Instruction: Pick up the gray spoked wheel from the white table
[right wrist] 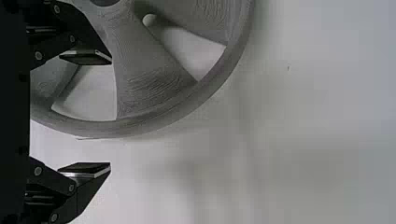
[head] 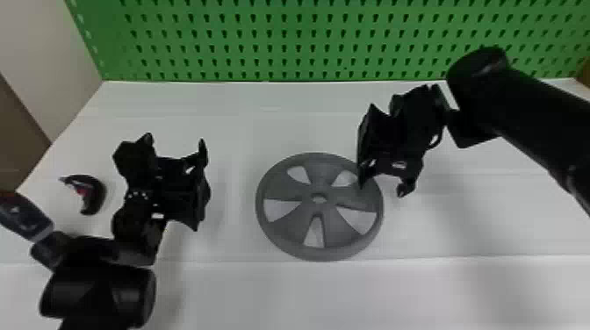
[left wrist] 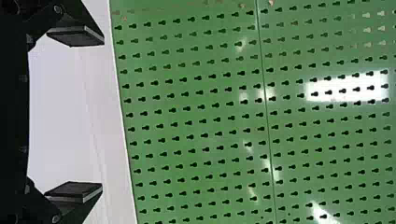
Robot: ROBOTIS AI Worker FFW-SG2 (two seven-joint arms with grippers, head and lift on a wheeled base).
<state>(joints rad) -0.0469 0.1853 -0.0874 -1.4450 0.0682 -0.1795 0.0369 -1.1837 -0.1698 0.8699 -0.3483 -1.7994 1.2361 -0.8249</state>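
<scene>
One round, matte gray spoked wheel (head: 285, 228) lay flat on the smooth white table (head: 263, 123), between my black two-fingered left gripper (head: 199, 186) and my matching right gripper (head: 381, 186), the left spread wide, the right part open. Beyond the table's far edge I saw a glossy green pegboard (head: 281, 55) punched with dark keyhole slots, and a pale, plain wall (head: 39, 39) stood to its left.

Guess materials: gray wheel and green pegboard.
Gray wheel: matte, probably 3D-printed plastic; fine contour-like lines run over its spokes.
Green pegboard: glossy, likely painted metal, judging by the bright reflections and regular keyhole slots, though coated plastic is possible.
</scene>
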